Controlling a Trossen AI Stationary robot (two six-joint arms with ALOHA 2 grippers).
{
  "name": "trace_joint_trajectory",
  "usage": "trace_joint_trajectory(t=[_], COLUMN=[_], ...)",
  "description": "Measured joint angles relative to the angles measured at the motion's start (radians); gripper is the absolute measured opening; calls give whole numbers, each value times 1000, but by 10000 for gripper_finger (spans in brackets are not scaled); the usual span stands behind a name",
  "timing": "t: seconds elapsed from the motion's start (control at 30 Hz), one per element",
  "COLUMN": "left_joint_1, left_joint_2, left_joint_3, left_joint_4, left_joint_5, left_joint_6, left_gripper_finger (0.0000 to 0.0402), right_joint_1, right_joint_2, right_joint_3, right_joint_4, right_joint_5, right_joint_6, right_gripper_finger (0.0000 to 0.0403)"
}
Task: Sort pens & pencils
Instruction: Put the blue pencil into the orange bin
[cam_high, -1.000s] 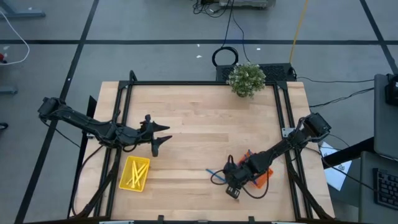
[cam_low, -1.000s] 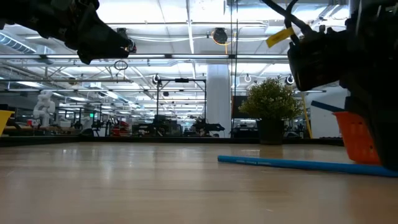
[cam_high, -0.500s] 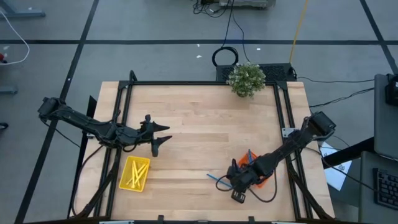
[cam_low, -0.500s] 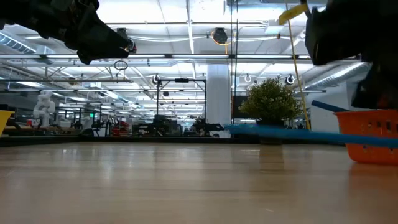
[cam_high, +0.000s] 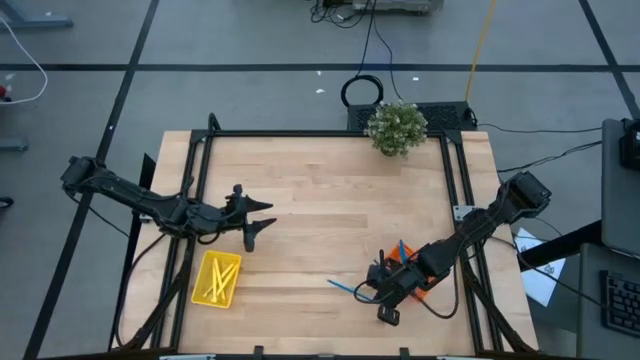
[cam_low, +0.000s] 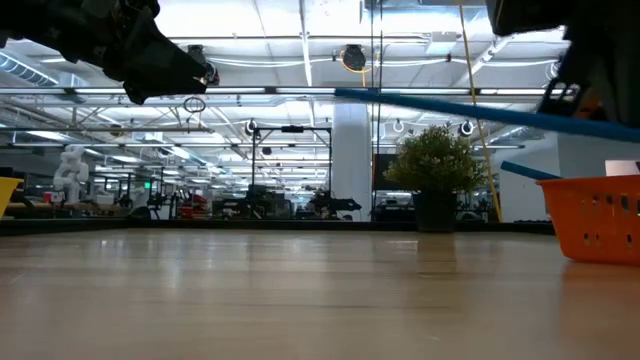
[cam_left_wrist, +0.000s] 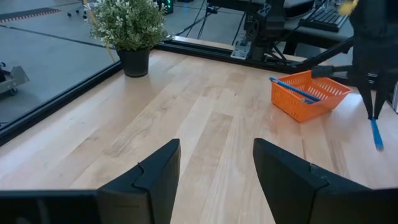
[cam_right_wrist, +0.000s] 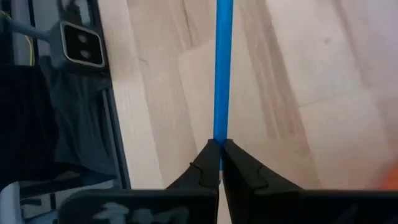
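One blue pen (cam_high: 343, 288) lifted clear of the worktop (cam_high: 320, 190), pinched at one end by the right gripper (cam_high: 376, 290), jaws closed on it, just left of the orange basket (cam_high: 420, 283). Carrying step in hand, by the look of it; next, probably a swing right over the basket and a release. At least one more pen (cam_left_wrist: 303, 91) already lying in that basket. Several pencils (cam_high: 216, 278) in the yellow basket (cam_high: 229, 295) near left; exact count unclear. Left gripper (cam_high: 257, 216) waiting above, jaws open, empty.
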Motion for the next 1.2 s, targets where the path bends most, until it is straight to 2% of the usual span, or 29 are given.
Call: trace_joint_trajectory(t=[0.13,0.4,0.57,0.73,1.0,1.2], left_joint_1=[0,0,0,0,0,0], left_joint_2=[0,0,0,0,0,0], left_joint_3=[0,0,0,0,0,0], left_joint_4=[0,0,0,-9,-22,-15], left_joint_5=[0,0,1,2,2,1], left_joint_6=[0,-2,-2,-4,-10,-10], left_gripper_finger=[207,207,207,207,207,207], right_joint_1=[0,0,19,93,230,244], right_joint_2=[-51,-191,-274,-318,-343,-344], right_joint_3=[0,0,0,-4,-135,-197], right_joint_4=[-24,-216,-374,-532,-513,-454], right_joint_5=[44,121,148,186,189,186], right_joint_6=[-28,0,93,255,473,482], right_gripper_finger=[0,0,0,0,0,0])
